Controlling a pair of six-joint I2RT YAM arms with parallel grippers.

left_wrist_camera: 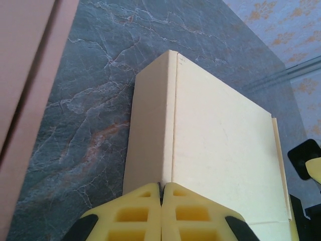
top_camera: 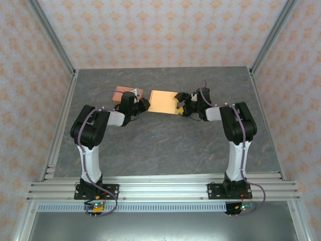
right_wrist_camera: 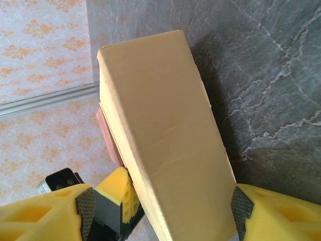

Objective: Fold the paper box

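Observation:
The yellow paper box (top_camera: 163, 102) lies closed on the grey table, between the two arms. My left gripper (top_camera: 145, 104) is at the box's left end. In the left wrist view the left gripper (left_wrist_camera: 161, 185) is shut, its tips pressed together right at the top corner edge of the box (left_wrist_camera: 220, 145). My right gripper (top_camera: 179, 105) is at the box's right end. There the right gripper (right_wrist_camera: 163, 201) stands open, wide astride the box (right_wrist_camera: 165, 135). Its right pad (right_wrist_camera: 241, 211) is at the box's side. Its left pad (right_wrist_camera: 85, 208) stands apart from the box.
A pink box (top_camera: 125, 94) lies just left of the yellow one, behind my left wrist, and fills the left edge as a pink box (left_wrist_camera: 25, 75) in the left wrist view. Patterned walls and metal posts enclose the table (top_camera: 165, 145).

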